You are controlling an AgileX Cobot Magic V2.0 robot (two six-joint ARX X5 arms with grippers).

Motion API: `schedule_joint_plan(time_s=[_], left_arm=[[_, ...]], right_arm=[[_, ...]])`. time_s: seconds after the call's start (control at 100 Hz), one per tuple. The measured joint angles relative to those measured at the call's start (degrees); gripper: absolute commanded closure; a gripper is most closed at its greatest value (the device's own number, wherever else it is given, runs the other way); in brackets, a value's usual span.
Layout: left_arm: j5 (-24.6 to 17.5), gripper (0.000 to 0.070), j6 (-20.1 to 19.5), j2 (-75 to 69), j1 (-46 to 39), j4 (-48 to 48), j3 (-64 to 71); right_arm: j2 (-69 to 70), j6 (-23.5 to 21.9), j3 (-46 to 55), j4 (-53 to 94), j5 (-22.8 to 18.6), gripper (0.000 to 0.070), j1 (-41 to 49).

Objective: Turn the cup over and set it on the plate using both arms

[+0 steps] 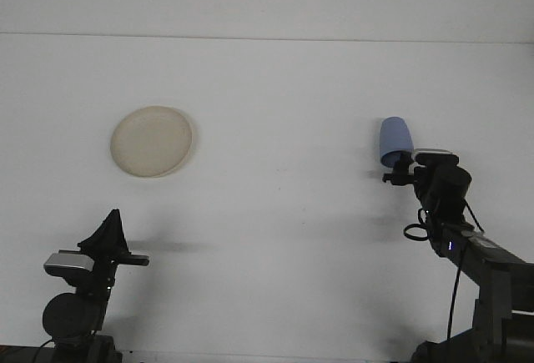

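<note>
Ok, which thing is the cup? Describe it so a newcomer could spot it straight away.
Look at the right half of the white table, where the right arm reaches forward. The cup sits at the tip of the right hand. It is the only blue thing; the plate far to the left is flat, round and cream.
</note>
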State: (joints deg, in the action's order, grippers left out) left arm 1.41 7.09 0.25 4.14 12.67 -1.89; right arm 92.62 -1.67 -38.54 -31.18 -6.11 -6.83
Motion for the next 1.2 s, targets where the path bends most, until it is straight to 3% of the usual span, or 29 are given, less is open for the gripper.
schedule_joint_plan(time_s=[0.38, 0.45, 0.5, 0.57, 0.6, 0.9, 1.2], left_arm=[[0.0, 0.0689, 0.0, 0.0, 0.0, 0.0, 0.0], [0.0, 0.0689, 0.0, 0.0, 0.0, 0.0, 0.0], [0.0, 0.0689, 0.0, 0.0, 0.0, 0.0, 0.0], [0.0, 0.0689, 0.0, 0.0, 0.0, 0.0, 0.0], [0.0, 0.0689, 0.0, 0.0, 0.0, 0.0, 0.0], [0.0, 0.0689, 0.0, 0.0, 0.0, 0.0, 0.0], [0.0, 0.0689, 0.0, 0.0, 0.0, 0.0, 0.0]], right_arm=[[8.8, 1.1, -4.8, -3.2, -4.3, 0.0301, -0.7], [9.2, 1.3, -4.8, -4.5, -4.4, 0.0396, -0.7], [9.2, 1.3, -4.8, -4.7, -4.4, 0.0537, -0.7], [9.2, 1.4, -4.8, -5.1, -4.4, 0.0676, -0.7], [9.2, 1.4, -4.8, -5.1, -4.4, 0.0698, -0.7], [8.3, 1.4, -5.4, -3.2, -4.6, 0.0696, -0.7], [-6.7, 1.4, -5.2, 13.8, -4.3, 0.0697, 1.0]])
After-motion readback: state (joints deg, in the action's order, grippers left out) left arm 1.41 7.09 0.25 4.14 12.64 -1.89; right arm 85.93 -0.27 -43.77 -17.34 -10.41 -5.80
